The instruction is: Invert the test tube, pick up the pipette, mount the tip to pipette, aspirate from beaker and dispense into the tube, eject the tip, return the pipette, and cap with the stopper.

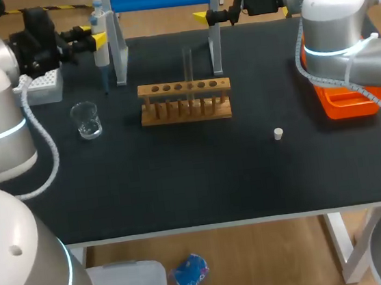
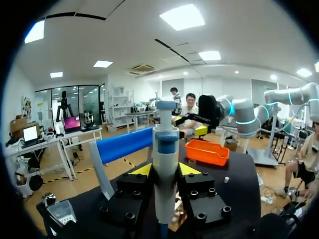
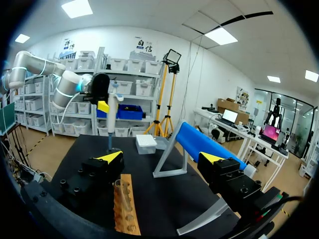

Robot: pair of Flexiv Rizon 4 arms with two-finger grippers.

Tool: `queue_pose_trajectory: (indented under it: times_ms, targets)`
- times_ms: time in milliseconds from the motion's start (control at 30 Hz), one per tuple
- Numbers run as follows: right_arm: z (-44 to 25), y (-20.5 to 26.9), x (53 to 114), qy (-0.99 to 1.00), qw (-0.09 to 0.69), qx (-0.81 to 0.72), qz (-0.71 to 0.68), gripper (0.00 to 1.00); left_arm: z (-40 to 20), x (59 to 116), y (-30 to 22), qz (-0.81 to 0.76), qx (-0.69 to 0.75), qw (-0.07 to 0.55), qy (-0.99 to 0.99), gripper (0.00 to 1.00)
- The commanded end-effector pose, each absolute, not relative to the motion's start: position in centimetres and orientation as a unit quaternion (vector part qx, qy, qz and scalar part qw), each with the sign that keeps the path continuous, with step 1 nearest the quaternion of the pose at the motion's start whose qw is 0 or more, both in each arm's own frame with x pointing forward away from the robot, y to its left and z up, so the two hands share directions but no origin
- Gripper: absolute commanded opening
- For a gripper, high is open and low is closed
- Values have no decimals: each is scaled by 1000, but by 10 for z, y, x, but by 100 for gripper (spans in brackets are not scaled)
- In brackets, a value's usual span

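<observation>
Centrally, a wooden rack is seen on the black table, with a glass test tube standing upright in one of its holes. At the far left, the left gripper is clamped on a pipette, which is held upright above the table. In the left wrist view the pipette's body is gripped from both sides between the yellow fingertips. A beaker is placed to the left of the rack, with a white tip box farther back beside it. The right gripper is held over the far edge, beyond the rack, its jaws wide apart and holding nothing. A small white stopper lies to the near right of the rack, apart from it. An orange bin is set at the right edge.
</observation>
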State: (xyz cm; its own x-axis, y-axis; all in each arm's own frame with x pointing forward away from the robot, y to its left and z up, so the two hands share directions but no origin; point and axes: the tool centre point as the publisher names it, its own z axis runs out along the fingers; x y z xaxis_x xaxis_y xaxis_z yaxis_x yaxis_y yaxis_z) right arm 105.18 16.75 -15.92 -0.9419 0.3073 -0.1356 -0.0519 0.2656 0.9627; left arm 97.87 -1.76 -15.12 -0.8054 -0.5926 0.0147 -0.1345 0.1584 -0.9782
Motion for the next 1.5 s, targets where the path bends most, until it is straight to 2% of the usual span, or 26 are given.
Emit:
queue_pose_trajectory:
  times_ms: [33, 733, 1500]
  targets:
    - [-159, 167, 1052, 781, 149, 81, 601, 100, -161, 1026, -34, -583, -267, 185, 745, 0]
    - [-159, 167, 1052, 781, 149, 81, 601, 100, -154, 1095, -52, -548, -372, 231, 712, 0]
    - [-159, 167, 1052, 781, 149, 81, 601, 100, -175, 1144, -75, -499, -457, 234, 698, 0]
